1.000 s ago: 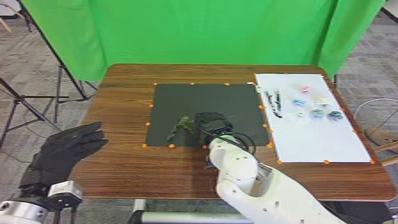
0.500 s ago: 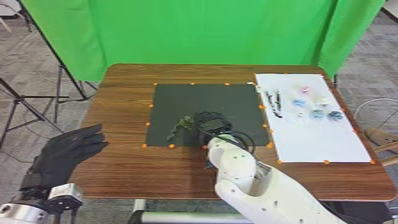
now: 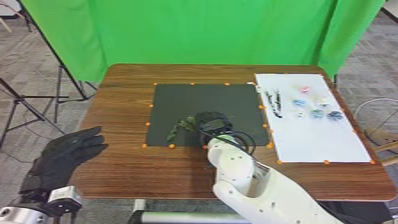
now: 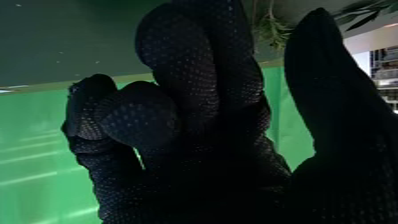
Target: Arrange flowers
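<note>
Nearest you, past the near-left corner of the dark mat [image 3: 204,96], your left hand [image 3: 64,154] hangs with its fingers extended. The brown wooden table [image 3: 120,172] runs out on every side of that mat, its wood grain showing and its corners rounded.

Your right arm [image 3: 235,167] crosses the mat's near edge, putting your right hand [image 3: 211,120] over its near-right part. In the wrist view you have that hand loosely open, some fingers bent, the thumb standing apart; you can't tell whether it touches the green sprig [image 3: 186,123]. The sprig lies on the mat, just left of the hand in the head view.

To the mat's right you have a white sheet [image 3: 320,142], with dark stems [image 3: 277,103] on its mat side. Farther right on it sit a pink flower head [image 3: 305,89], a pale one [image 3: 322,101] and bluish ones [image 3: 317,114]. Orange markers [image 3: 145,145] dot the borders of both mat and sheet.

Beyond the mat and the table's far edge hangs a green curtain [image 3: 213,35], folded toward its sides. Grey carpet [image 3: 31,107] spreads left of the mat, past the table, under dark stand legs.
</note>
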